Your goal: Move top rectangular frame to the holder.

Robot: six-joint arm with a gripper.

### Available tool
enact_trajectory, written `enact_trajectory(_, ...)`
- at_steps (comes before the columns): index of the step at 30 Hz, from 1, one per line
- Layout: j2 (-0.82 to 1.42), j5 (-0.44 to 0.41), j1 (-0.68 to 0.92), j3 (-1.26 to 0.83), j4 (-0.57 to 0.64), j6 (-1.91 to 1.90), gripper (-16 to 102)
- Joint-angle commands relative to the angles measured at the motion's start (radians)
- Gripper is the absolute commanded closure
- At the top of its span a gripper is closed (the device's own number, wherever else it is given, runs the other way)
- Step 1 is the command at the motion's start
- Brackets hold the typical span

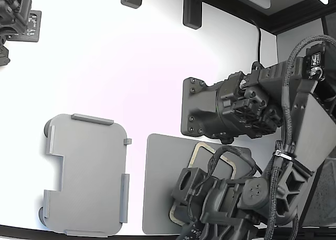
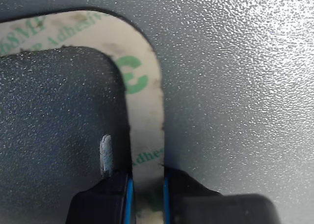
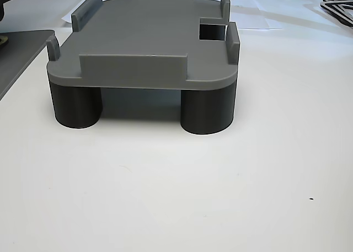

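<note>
Two fingers of the hand (image 2: 146,194) pinch the top rectangular frame (image 2: 144,111) — the holder (image 1: 86,174) beside the mat (image 1: 163,182) waits empty.

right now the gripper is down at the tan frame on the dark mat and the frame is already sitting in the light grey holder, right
Not quite. The gripper is at the tan frame, but the frame lies on the dark mat, not in the light grey holder. The exterior view shows the holder with nothing in it, and the other view agrees.
</note>
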State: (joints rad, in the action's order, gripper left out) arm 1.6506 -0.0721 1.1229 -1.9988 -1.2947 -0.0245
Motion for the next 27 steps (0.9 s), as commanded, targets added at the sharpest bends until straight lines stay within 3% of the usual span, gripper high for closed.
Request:
enact_trajectory(1,0.009,-0.014,-0.011,0.025,0.005,-0.003,75)
enact_trajectory(4,0.015,-0.040,-0.011,0.020,0.012,0.000,73)
enact_trajectory(6,0.023,-0.040,-0.011,0.020,0.003,-0.014,96)
enact_trajectory(7,0.023,-0.037,-0.011,0.029,-0.009,-0.017,97)
enact_trajectory(20,-0.006,-0.051,-0.052,0.387,-0.350,-0.281,98)
enact_trajectory(27,0.044,-0.094,-0.067,0.482,-0.357,-0.730,98)
